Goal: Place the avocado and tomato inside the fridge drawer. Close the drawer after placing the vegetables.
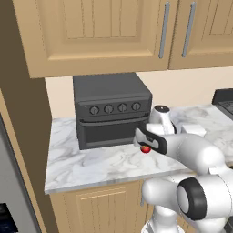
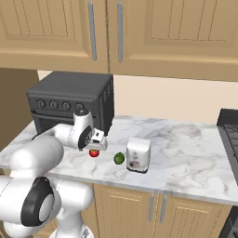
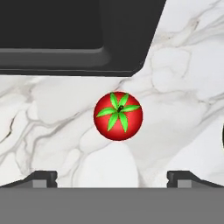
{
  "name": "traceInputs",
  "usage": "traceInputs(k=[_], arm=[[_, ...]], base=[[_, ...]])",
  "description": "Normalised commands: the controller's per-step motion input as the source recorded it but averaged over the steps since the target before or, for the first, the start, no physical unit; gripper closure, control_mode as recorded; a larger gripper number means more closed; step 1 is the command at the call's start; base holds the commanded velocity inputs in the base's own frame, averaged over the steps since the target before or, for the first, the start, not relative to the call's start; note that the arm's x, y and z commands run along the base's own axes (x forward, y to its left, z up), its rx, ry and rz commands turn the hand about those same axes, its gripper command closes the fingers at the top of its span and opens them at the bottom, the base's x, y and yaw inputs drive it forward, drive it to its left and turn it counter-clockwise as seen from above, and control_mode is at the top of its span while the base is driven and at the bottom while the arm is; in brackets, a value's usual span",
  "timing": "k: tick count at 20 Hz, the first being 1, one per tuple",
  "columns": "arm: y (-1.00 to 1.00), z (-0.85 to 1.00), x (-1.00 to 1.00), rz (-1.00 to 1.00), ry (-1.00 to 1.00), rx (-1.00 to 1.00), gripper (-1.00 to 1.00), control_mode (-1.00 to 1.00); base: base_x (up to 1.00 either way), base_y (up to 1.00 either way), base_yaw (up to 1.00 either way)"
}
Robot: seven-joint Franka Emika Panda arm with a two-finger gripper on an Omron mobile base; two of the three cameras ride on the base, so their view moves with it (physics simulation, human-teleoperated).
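Observation:
The tomato (image 3: pixel 118 116), a small glossy red ball with a green stem, rests on the marble counter (image 3: pixel 52 109) just in front of the black toaster oven. My gripper (image 3: pixel 112 177) hangs straight above it, open, with one fingertip on either side and nothing between them. From the base cameras the tomato (image 1: pixel 145 149) (image 2: pixel 94 153) peeks out just below the hand (image 1: pixel 150 138) (image 2: pixel 93 138). The dark green avocado (image 2: pixel 119 158) lies on the counter a little to the right of the tomato. The fridge drawer is out of view.
A black toaster oven (image 1: pixel 111 111) (image 2: pixel 69 100) stands close behind the tomato. A white box-shaped jar (image 2: pixel 138 154) sits beside the avocado. A stove edge (image 2: pixel 230 123) lies at the far right. Wooden cabinets (image 2: pixel 139 32) hang overhead. The counter's front edge (image 1: pixel 104 178) is near.

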Motion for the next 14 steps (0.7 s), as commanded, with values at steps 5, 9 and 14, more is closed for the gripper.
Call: traceInputs(k=[5,9,14], arm=[[-0.15,-0.20,0.06,0.00,0.00,0.00,-1.00,-1.00],[0.00,-0.21,0.27,0.00,0.00,0.00,-1.00,-1.00],[0.03,-0.08,0.29,0.00,0.00,0.00,-1.00,-1.00]], base=[[0.00,0.00,0.00],[0.00,0.00,0.00],[0.00,0.00,0.00]])
